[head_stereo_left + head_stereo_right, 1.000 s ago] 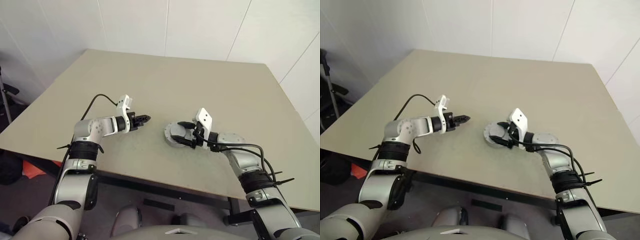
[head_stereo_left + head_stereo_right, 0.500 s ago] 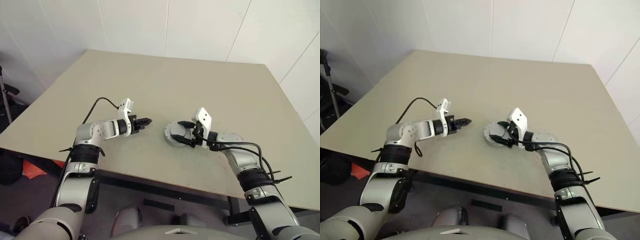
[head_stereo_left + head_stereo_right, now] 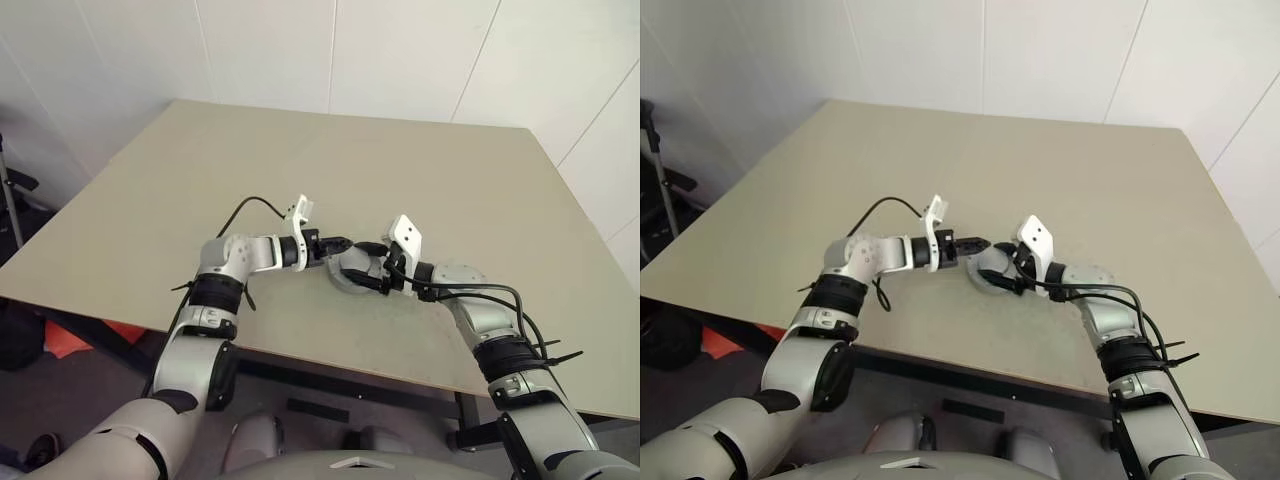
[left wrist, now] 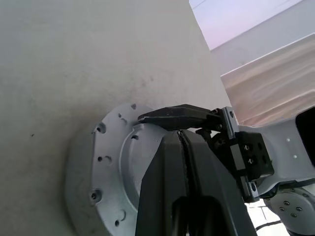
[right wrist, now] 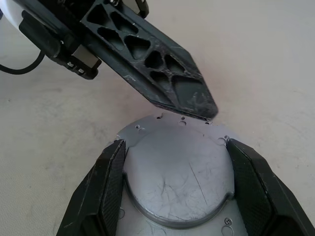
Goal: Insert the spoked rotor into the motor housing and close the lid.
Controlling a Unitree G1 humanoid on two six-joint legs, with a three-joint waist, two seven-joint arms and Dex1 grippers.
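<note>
A beige table (image 3: 420, 190) stretches wide and bare beyond the arms, its near edge close below them. Near that edge sits the motor housing (image 5: 147, 129), a round silver flange with small holes, capped by the scratched grey lid (image 5: 179, 169). The right gripper (image 5: 179, 191) straddles the lid, fingers spread against its sides. The left gripper (image 3: 343, 243), fingers pressed together and empty, hovers at the housing's rim, shown close in the right wrist view.

The left gripper (image 3: 340, 243) has swung in across the table from well off to the side. Its closed tips now sit at the edge of the lid (image 5: 179, 174)
</note>
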